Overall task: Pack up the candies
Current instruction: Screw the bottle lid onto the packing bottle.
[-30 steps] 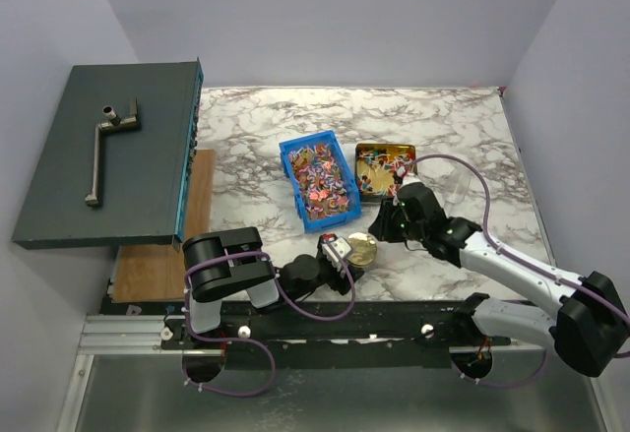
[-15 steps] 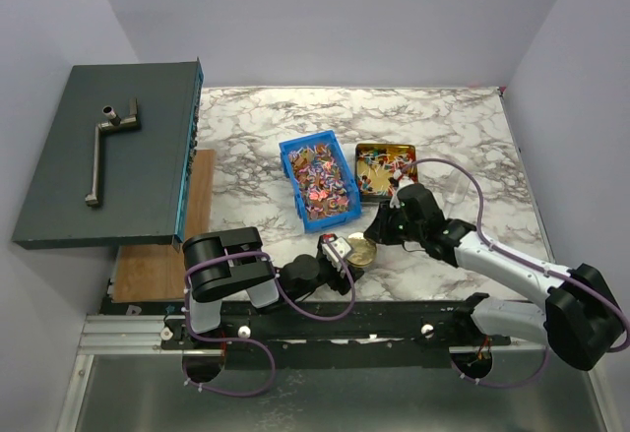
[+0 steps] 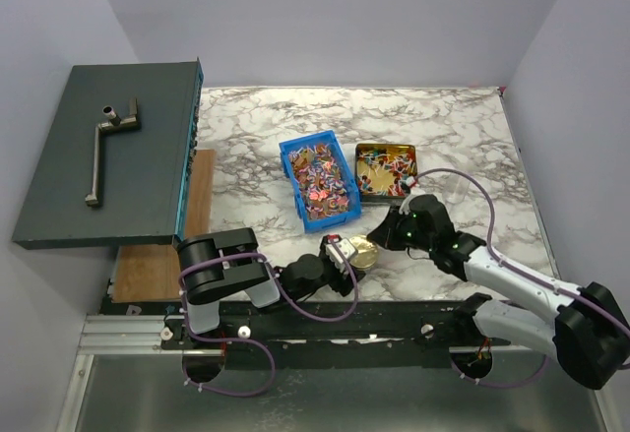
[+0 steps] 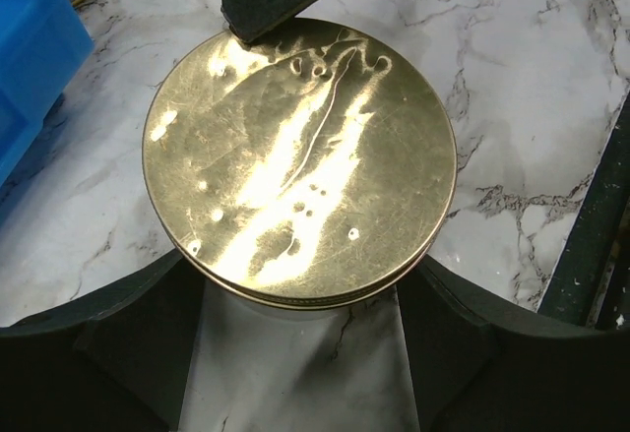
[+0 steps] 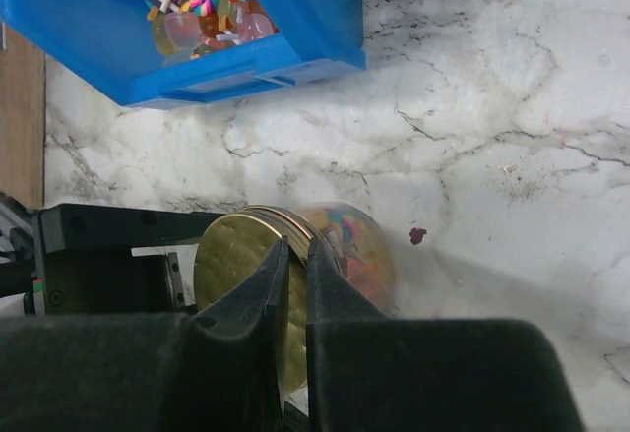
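White marble-patterned tabletop [image 3: 443, 127]. Blue plastic crate [image 3: 291, 184] mid-table, gold rectangular tin [image 3: 358, 171] just right of it. Round gold metal lid [image 4: 295, 156] near front edge, on a clear jar [image 5: 359, 250]. Dark grey flat box [image 3: 148, 176] at left, grey metal crank handle [image 3: 95, 161] on top. Wooden board [image 3: 148, 270] under it.
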`<action>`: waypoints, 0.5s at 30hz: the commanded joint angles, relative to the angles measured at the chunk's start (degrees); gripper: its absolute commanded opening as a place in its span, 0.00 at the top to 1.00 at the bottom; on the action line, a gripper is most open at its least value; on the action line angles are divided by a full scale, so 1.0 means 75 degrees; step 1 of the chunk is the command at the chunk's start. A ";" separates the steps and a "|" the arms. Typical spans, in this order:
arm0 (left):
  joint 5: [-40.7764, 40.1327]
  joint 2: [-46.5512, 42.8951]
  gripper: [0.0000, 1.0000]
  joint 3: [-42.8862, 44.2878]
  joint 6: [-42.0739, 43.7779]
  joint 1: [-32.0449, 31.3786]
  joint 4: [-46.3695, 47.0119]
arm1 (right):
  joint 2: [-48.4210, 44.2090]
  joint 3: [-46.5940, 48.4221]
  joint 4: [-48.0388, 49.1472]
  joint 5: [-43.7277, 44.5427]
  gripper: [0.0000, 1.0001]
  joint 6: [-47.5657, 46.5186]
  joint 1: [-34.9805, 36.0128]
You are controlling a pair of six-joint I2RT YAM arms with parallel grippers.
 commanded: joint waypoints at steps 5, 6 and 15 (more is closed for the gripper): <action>-0.0261 0.0128 0.53 0.0068 -0.0798 0.0307 -0.1960 | -0.0946 -0.1036 -0.1418 -0.0757 0.95 0.1058 0.0458; -0.0258 0.0135 0.53 0.0061 -0.0810 0.0335 -0.1959 | -0.1069 -0.1078 -0.1505 -0.0725 0.95 0.1106 0.0474; -0.0370 0.0003 0.53 -0.0084 -0.1025 0.0570 -0.1984 | -0.2006 -0.1388 -0.2150 -0.0503 0.96 0.1463 0.0513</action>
